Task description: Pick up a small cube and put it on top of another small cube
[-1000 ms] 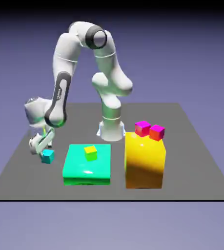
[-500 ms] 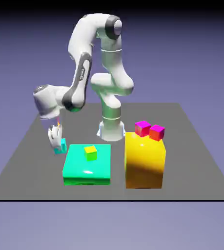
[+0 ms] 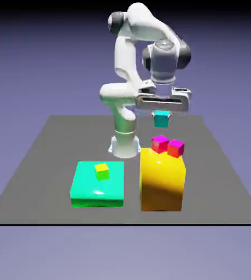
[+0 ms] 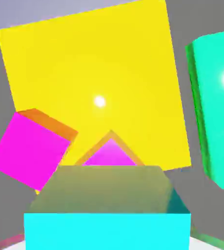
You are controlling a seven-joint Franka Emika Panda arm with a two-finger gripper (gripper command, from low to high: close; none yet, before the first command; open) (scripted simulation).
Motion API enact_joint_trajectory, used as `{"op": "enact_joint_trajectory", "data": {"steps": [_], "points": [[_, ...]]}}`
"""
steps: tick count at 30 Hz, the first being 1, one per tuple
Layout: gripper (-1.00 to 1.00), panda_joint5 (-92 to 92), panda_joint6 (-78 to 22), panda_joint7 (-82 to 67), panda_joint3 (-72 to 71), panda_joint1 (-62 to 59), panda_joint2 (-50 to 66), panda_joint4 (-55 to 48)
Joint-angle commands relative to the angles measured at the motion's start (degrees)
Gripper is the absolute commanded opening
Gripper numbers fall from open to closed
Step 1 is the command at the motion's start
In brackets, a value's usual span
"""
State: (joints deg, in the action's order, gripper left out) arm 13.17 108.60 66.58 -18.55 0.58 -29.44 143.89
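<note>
The gripper is closed on the teal cube and holds it in the air, above the yellow block and well clear of its top. This height is probably chosen so that the cube passes over the two small cubes standing there without knocking them.

Both of these stand at the far edge of the block's top. One magenta cube is near the middle of that edge, and a second magenta cube is just beside it, toward the exterior view's right. In the hand view the teal cube fills the bottom and hides the finger tips. One magenta cube is beside it and a second shows just beyond it, so the hand seems nearly lined up over one of them.

The green slab lies on the table beside the yellow block and carries a yellow-green cube near its far edge; it plays no part now.

No brand, label or writing can be read anywhere.
</note>
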Motion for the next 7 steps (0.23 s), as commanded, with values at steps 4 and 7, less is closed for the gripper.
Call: {"op": "enact_joint_trajectory", "data": {"steps": [4, 7], "points": [[-1.0, 0.9, 8.7, -0.1, -1.4, 0.5, 2.4, 6.3], [1.0, 0.6, 6.2, -0.1, -1.0, 0.3, 1.7, 4.5]]}}
